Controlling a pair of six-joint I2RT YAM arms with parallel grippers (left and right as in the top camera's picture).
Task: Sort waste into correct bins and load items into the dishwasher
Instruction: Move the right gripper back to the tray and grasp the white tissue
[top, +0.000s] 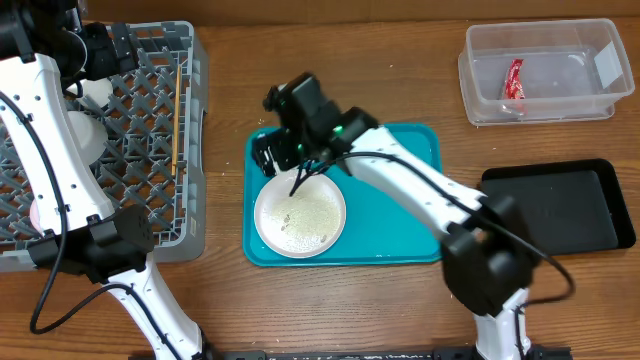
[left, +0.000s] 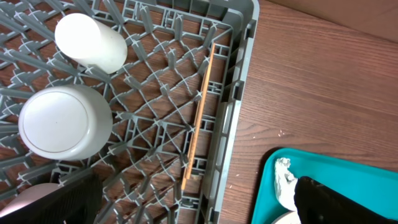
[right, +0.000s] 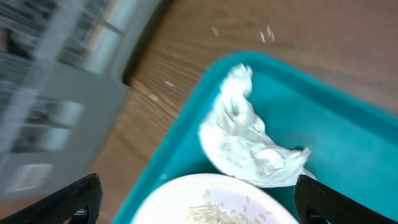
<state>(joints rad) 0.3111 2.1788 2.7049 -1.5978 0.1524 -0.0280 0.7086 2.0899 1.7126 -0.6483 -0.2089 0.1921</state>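
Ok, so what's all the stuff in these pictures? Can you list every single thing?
dish rack: one, grey, table's left side
chopstick: one, wooden, in the rack by its right wall
cup: one, white, in the rack
bowl: one, white, in the rack beside the cup
teal tray: one, table's middle
plate: one, white, on the teal tray
rice: loose white grains, on the plate
tissue: one, white, crumpled, on the teal tray beside the plate
clear tub: one, top right
wrapper: one, red, inside the tub
black tray: one, right side
left gripper: open, over the rack
right gripper: open, over the tissue
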